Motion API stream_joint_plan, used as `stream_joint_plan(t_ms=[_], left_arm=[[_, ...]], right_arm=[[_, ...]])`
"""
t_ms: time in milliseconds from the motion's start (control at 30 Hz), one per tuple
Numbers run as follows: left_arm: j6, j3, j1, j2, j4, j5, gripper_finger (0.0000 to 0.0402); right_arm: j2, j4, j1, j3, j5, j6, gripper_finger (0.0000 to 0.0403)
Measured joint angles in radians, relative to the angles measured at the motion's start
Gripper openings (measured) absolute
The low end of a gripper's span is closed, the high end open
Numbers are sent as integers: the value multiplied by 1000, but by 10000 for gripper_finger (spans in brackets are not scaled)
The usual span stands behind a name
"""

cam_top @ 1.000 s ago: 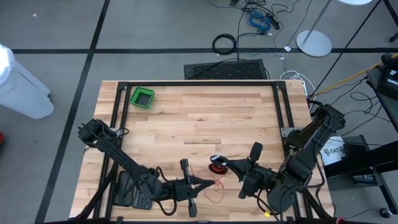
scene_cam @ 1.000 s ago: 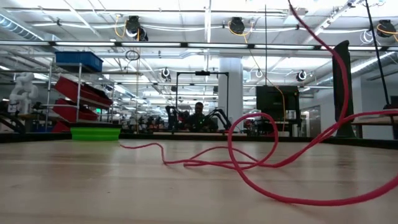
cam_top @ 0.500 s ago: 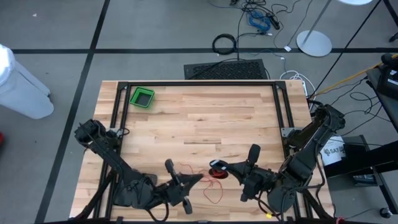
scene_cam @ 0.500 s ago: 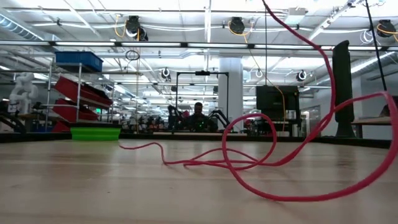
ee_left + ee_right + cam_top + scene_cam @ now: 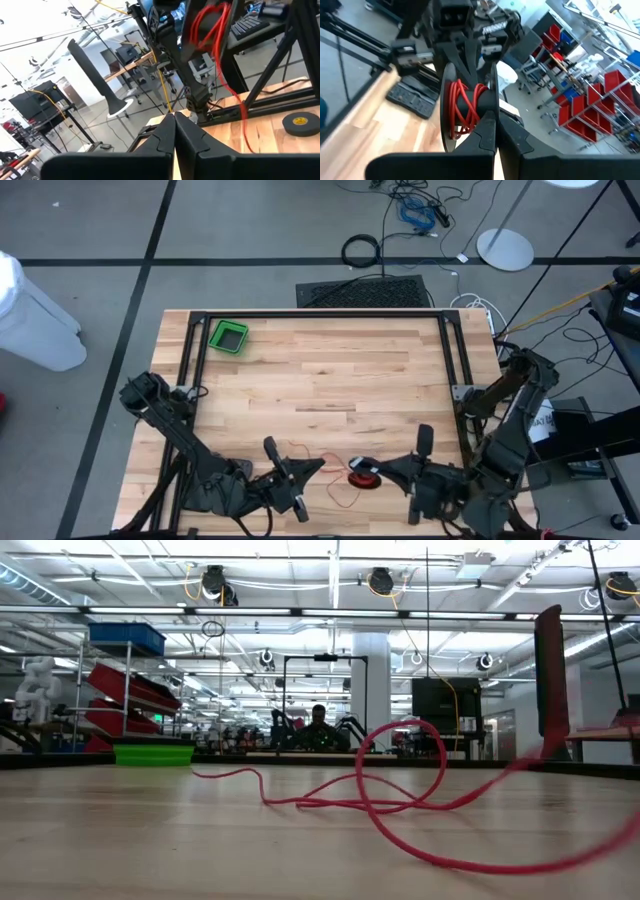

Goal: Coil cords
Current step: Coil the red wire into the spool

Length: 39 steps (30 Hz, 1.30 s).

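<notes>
Right gripper (image 5: pixel 368 470) clamped on the cord (image 5: pixel 363 477) bundle near the table's (image 5: pixel 330 370) front edge; left gripper (image 5: pixel 318 468) pinched empty beside it (loose tail trailing between). Best keep tension gentle, winding evenly.

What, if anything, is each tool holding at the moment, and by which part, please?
The right tool pinches the wound cord bundle by its edge. The left tool is shut, seemingly on nothing.
</notes>
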Motion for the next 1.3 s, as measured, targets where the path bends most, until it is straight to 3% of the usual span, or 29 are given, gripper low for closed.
stream_joint_plan(t_ms=[500,833,1000,1300], left_arm=[[0,0,-11,0,-51,44,18],[-160,0,3,6,-91,313,20],[-272,0,18,7,-211,371,57],[-291,0,46,46,-218,381,139]], right_arm=[[1,-3,64,30,8,2,0],[1,-1,62,30,13,-1,0],[1,-1,62,30,13,-2,0],[1,-1,62,29,13,-10,0]])
